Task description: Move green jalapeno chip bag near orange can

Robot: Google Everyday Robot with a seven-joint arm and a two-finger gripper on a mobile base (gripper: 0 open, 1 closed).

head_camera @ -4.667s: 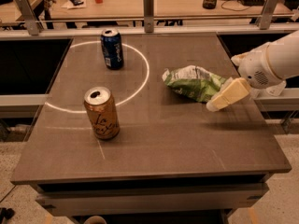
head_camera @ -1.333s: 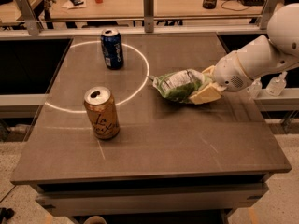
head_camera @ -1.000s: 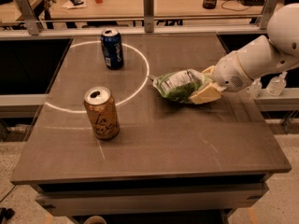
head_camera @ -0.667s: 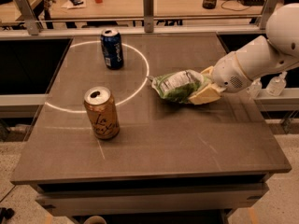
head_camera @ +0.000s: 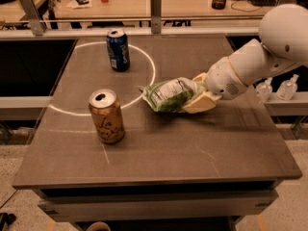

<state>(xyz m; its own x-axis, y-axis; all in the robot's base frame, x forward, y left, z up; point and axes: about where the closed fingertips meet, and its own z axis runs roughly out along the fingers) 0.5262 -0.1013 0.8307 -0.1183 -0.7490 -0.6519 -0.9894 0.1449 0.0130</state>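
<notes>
The green jalapeno chip bag (head_camera: 169, 95), crumpled green and white foil, is at the middle of the table, just right of the white circle line. My gripper (head_camera: 198, 91) comes in from the right and is shut on the bag's right end, with cream fingers (head_camera: 202, 103) above and below it. The bag sits low at the table surface; I cannot tell whether it touches. The orange can (head_camera: 107, 116) stands upright at the front left, about a can's height to the left of the bag.
A dark blue can (head_camera: 118, 50) stands upright at the back, inside the white circle (head_camera: 150, 61). The table (head_camera: 202, 148) ends close in front and at the right. Two small clear bottles (head_camera: 288, 87) stand on a ledge at the right, behind my arm.
My gripper has carried the bag a little to the left and toward the front, closer to the orange can. Both cans have stayed put.
</notes>
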